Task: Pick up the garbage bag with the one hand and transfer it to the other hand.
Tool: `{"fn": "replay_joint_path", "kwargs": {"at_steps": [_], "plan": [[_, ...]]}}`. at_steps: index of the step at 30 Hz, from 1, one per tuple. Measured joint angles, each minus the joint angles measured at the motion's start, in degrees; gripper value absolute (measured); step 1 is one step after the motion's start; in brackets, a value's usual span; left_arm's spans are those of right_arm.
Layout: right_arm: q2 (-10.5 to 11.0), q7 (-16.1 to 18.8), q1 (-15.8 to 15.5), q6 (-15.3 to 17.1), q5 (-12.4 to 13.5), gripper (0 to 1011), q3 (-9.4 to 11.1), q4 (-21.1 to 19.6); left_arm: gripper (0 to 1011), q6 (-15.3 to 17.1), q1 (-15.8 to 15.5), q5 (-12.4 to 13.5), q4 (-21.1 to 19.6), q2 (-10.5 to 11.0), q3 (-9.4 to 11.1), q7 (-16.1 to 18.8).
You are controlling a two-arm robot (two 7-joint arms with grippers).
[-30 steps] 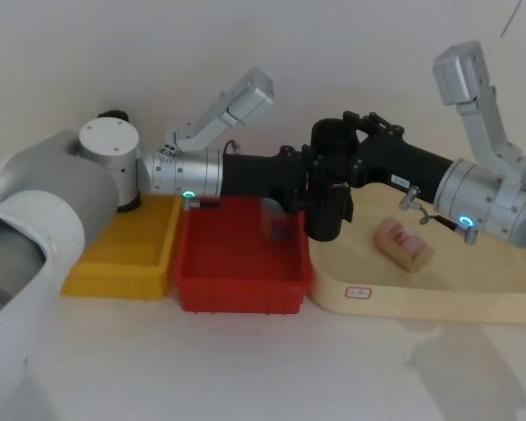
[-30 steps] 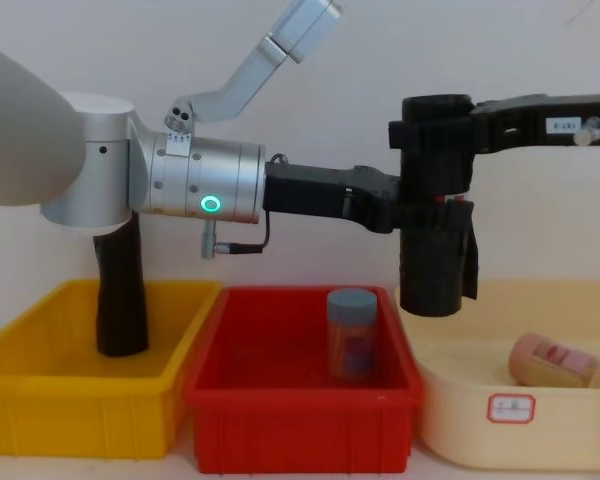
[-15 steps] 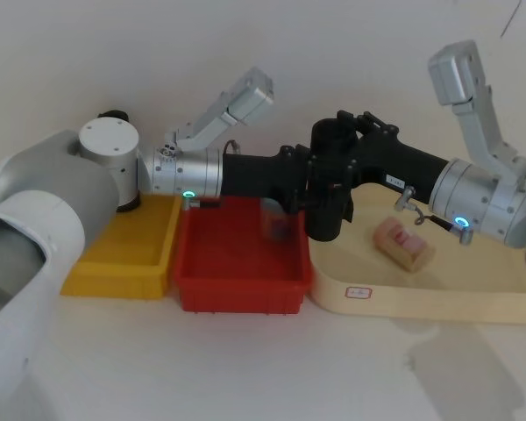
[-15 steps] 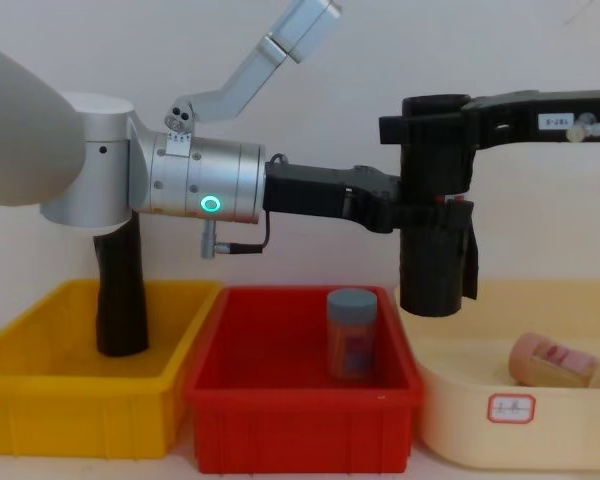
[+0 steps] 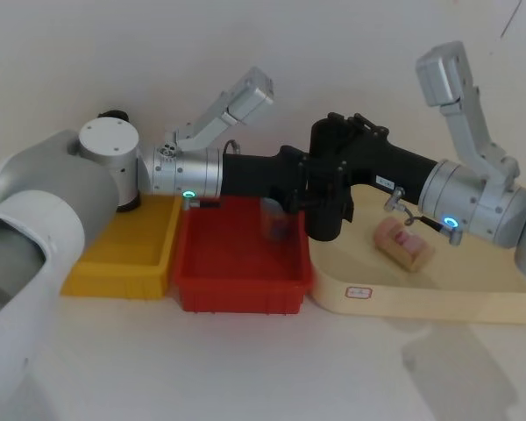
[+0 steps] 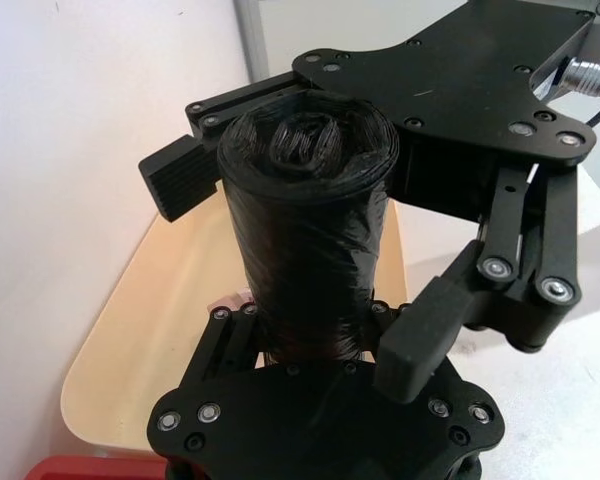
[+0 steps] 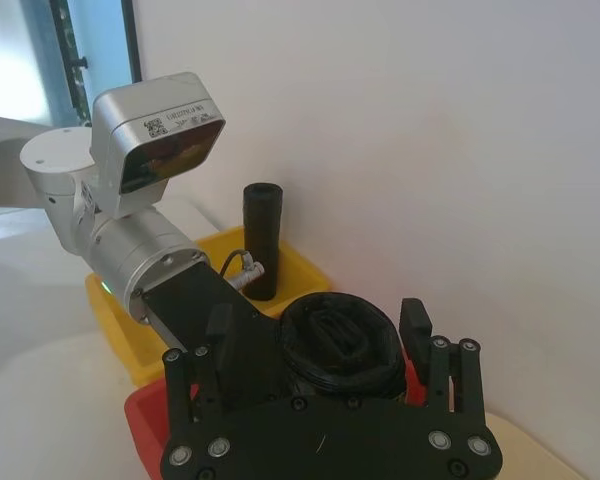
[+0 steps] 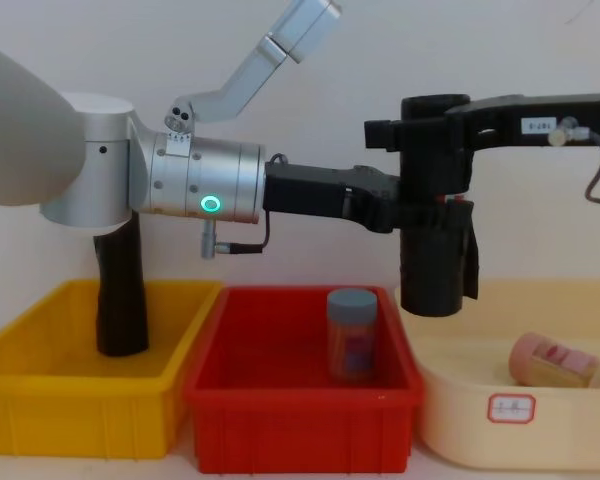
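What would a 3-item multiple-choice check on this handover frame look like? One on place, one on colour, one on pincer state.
1. Where does the grey-lidded jar stand?
A. yellow bin
B. red bin
C. cream tray

2. What colour is the held garbage bag?
A. black
B. red
C. white

3. How is the left pincer?
A. open, clear of the bag
B. shut on the bag
C. parked at the bin

Key: 1 B, the jar stands inside the red bin. 2 A, the garbage bag is a black roll. 3 B, the left pincer clamps the bag's lower half; the right pincer brackets its top.

Open air above red bin (image 8: pixel 300 400)
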Motion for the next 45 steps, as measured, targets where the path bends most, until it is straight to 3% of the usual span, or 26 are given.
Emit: {"fn": "replay_joint_path", "kwargs": {"at_steps": [17,21,33,36,45], "plan": [[-0.45,-0.37,0.67,-0.22,-0.01,1000,-0.73,0.85,410,0.0,0.0,0.0,0.0,0.0,0.0,0.0],[-0.49,-0.39,0.73,-0.25,-0.03,962,-0.78,0.93,410,0.0,0.0,0.0,0.0,0.0,0.0,-0.01],[-0.55,-0.49,0.83,-0.31,-0.09,661,-0.88,1.05,410,0.0,0.01,0.01,0.0,0.0,0.0,-0.03],[-0.56,-0.5,0.84,-0.32,-0.1,520,-0.9,1.07,410,0.01,0.0,0.01,0.0,0.0,0.0,-0.04],[-0.6,-0.5,0.88,-0.32,-0.1,478,-0.94,1.12,410,0.0,0.0,0.01,0.0,0.0,0.0,-0.04]]}}
